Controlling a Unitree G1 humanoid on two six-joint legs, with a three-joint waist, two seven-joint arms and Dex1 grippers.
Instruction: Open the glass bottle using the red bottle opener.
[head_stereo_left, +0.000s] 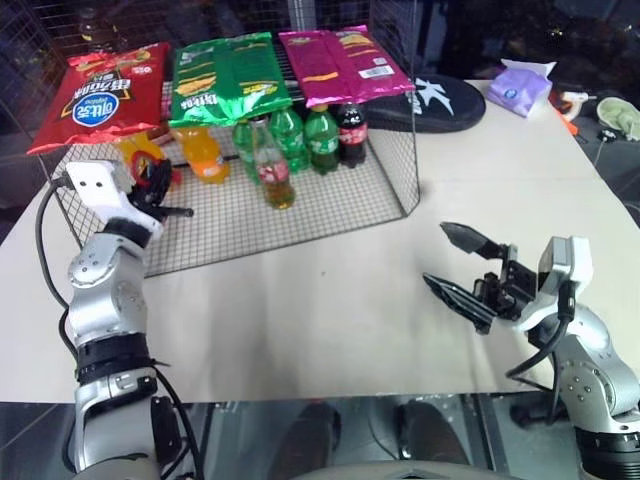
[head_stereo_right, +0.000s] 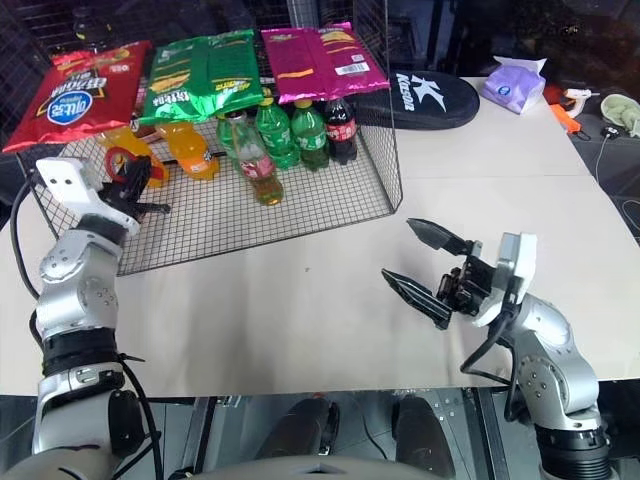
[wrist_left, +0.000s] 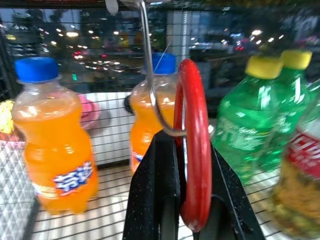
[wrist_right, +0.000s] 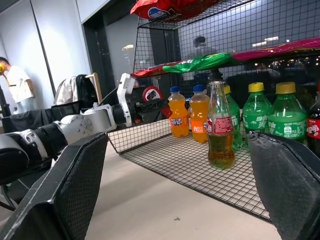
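Even, fairly bright overhead light falls on the pale table, which shows soft, short shadows and no harsh glare. The background beyond the wire rack stays dark in both head views. The glossy snack bags on top catch small highlights. In the left wrist view the red bottle opener and the black fingers beside it are fairly sharp, while the orange soda bottles and green plastic bottles behind are soft, and blurred points of light speckle the dark backdrop (likely reflections). In the right wrist view the near fingers are blurred and the glass bottle is crisp, lit from above.
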